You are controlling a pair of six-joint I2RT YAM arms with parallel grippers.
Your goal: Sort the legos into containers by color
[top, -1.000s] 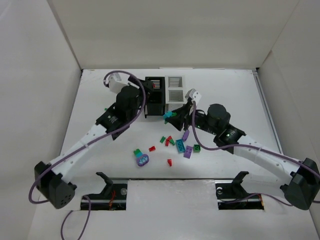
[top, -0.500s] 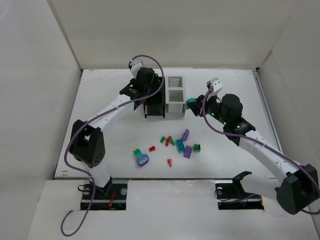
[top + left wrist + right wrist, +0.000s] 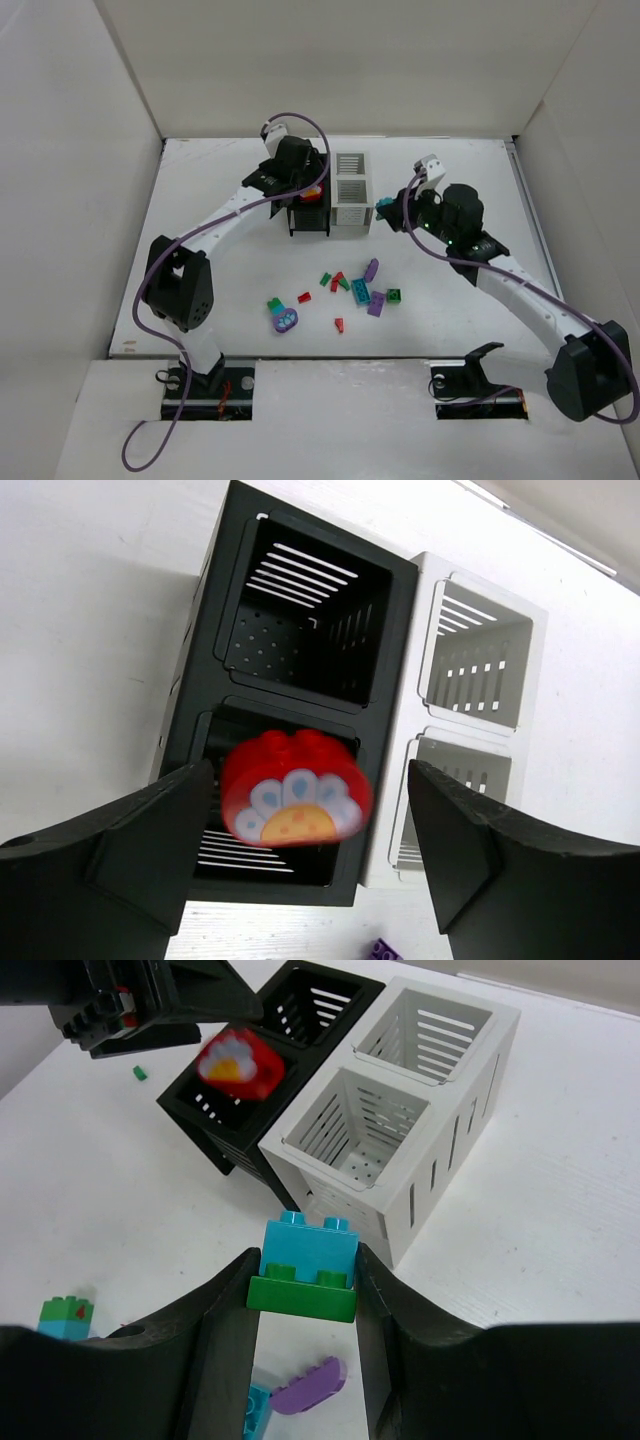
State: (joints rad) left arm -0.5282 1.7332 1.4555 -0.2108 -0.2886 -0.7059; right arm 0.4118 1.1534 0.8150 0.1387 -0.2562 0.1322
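Observation:
My left gripper hangs over the black bin with its jaws wide open. A red lego with a flower print is blurred in mid-air between the fingers, touching neither, above the bin's near compartment. My right gripper is shut on a teal-on-green lego piece, held above the table just right of the white bin. The white bin's compartments look empty. Loose legos lie in the middle of the table.
A purple piece with teal studs and a small red brick lie nearer the front. A purple curved piece lies under my right gripper. A tiny green brick sits left of the black bin. High white walls surround the table.
The left arm came down over the black bin and opened; the red lego is now loose between its jaws. The right gripper carried the teal-green piece to the right.

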